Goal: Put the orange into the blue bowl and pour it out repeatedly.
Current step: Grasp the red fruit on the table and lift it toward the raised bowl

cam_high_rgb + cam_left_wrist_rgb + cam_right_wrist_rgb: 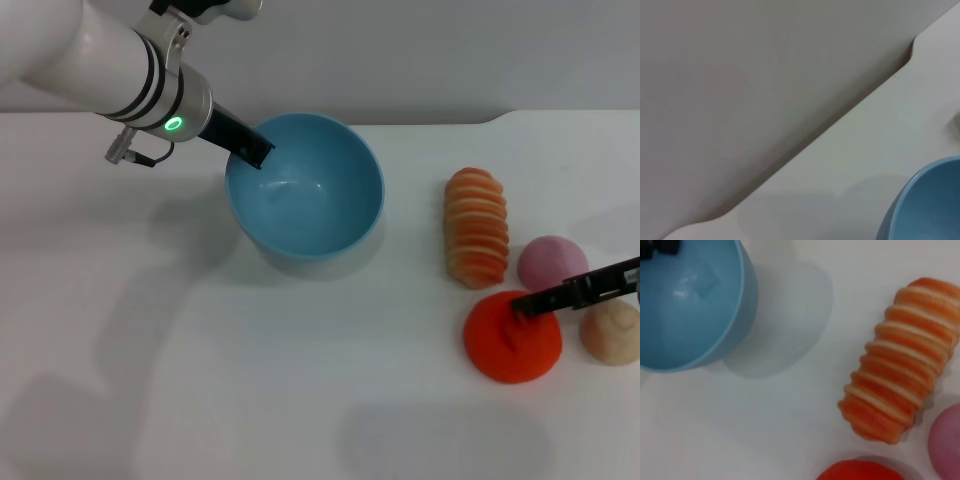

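Note:
The blue bowl [318,222] is tipped and held off the white table at the back left, and it is empty. My left gripper [252,150] is shut on its far-left rim, with one black finger [657,247] inside the wall. The bowl's edge [925,205] also shows in the left wrist view. The orange [510,348] rests on the table at the front right, and a sliver of it [860,473] shows in the right wrist view. My right gripper [522,308] reaches in from the right and is shut on the orange's puckered top.
A striped pale-orange loaf [477,225] lies between the bowl and the orange. A pink bun [550,262] and a beige bun [612,332] sit close behind and beside the orange. The table's back edge [805,145] has a notch at the far right.

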Robot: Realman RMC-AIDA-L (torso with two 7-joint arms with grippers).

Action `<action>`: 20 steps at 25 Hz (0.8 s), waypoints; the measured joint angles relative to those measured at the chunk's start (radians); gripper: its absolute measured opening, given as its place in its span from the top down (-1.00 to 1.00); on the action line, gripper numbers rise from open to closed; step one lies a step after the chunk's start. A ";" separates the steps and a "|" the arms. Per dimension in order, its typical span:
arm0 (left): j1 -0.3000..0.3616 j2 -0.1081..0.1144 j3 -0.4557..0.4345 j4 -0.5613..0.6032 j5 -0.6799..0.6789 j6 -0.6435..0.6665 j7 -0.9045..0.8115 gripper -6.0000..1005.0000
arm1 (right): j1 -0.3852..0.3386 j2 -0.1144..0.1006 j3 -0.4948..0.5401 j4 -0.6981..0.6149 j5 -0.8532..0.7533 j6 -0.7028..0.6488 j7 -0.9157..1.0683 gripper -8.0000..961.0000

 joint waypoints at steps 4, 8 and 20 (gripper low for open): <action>0.003 0.000 0.001 -0.002 0.001 -0.008 0.000 0.99 | 0.003 0.000 -0.017 0.050 0.031 0.027 -0.023 -0.43; 0.009 0.000 0.001 -0.002 0.000 -0.014 0.001 0.99 | 0.011 0.000 -0.018 0.097 0.078 0.054 -0.047 -0.39; 0.017 0.000 0.001 0.000 0.000 -0.026 0.001 0.99 | 0.016 -0.006 -0.019 0.147 0.095 0.033 -0.111 -0.04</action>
